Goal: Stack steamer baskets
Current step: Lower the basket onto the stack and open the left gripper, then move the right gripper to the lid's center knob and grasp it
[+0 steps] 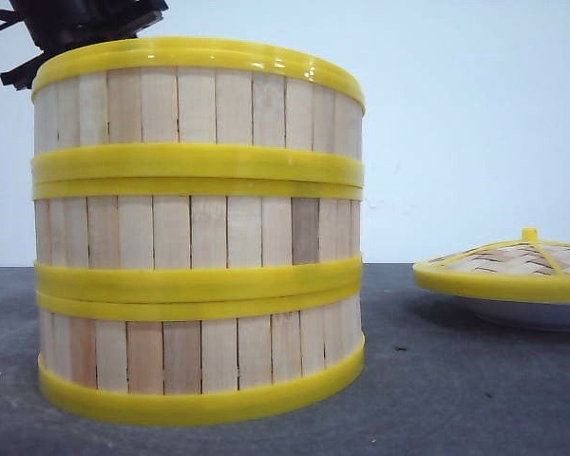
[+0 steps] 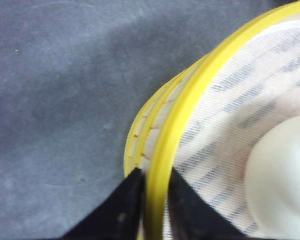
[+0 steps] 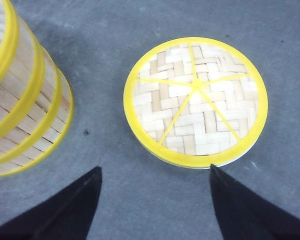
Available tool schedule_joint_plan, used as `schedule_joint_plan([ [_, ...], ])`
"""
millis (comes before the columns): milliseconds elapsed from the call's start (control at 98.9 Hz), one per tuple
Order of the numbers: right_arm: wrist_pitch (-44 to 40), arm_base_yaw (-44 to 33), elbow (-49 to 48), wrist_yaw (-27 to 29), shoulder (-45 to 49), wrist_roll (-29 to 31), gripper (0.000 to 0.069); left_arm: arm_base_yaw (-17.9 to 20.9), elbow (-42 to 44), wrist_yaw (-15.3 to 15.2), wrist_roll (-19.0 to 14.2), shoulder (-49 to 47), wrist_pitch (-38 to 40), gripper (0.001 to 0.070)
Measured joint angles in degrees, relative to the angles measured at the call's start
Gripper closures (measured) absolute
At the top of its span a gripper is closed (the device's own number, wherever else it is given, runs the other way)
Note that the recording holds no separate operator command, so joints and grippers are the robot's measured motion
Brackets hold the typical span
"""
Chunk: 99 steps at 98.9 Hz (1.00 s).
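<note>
On the grey table [image 1: 475, 399], three steamer baskets [image 1: 198, 228] stand stacked in one column.
From the front camera the column fills the 9 o'clock half, while the woven lid [image 1: 513, 266] rests on a white plate [image 1: 537, 315] at 3 o'clock, well apart. The left gripper [image 2: 154, 192] pinches the top basket's yellow rim [image 2: 162, 165], one finger outside the wall and one inside, near a pale round lump [image 2: 282, 180] on the liner. The right gripper [image 3: 155, 200] hangs over the table with fingers spread wide, touching nothing.

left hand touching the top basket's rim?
Touching. Left wrist view: the left hand straddles the top steamer basket's yellow rim, both fingers pressed against it, no gap visible.
</note>
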Motion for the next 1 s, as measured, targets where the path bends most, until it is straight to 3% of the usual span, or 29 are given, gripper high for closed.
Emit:
schedule_joint_plan([
  [111,-0.3,0.0,0.0,0.0,0.0,0.0,0.0269,-0.3,0.0,0.3,0.0,0.0,0.0,0.0447],
  [172,-0.3,0.0,0.0,0.0,0.0,0.0,0.0269,-0.3,0.0,0.2,0.0,0.0,0.0,0.0413],
  [313,-0.3,0.0,0.0,0.0,0.0,0.0,0.0269,-0.3,0.0,-1.5,0.0,0.0,0.1,0.0410],
  [556,3.5,0.0,-0.1,0.2,1.3,1.0,0.0269,1.4,0.0,-1.5,0.0,-1.8,0.0,0.0410],
  [1001,16.2,-3.3,-0.1,0.2,19.3,2.1,0.0269,10.7,0.6,-1.5,2.6,-16.7,-6.9,0.0410],
])
